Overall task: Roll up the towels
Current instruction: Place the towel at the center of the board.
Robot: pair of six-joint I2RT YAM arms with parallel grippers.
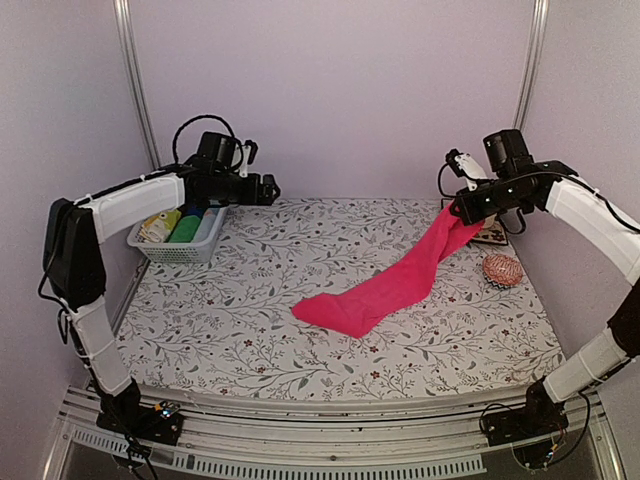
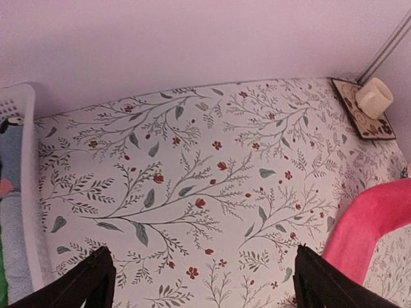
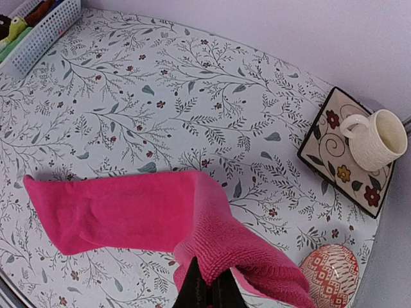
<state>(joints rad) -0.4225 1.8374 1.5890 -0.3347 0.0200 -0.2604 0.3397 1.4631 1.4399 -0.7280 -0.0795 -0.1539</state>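
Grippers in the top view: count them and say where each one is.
2. The left gripper hovers open near the basket, back left; the right gripper, back right, is shut on the pink towel.

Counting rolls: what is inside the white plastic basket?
The white plastic basket holds a lime-yellow patterned cloth, a green cloth roll and a blue cloth roll; the left arm hides its far end.

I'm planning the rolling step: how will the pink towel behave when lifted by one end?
Probably very floppy: pinched by the right gripper, the pink towel droops in a narrow strip, its far end on the table. Likely light: a small pinch carries it.
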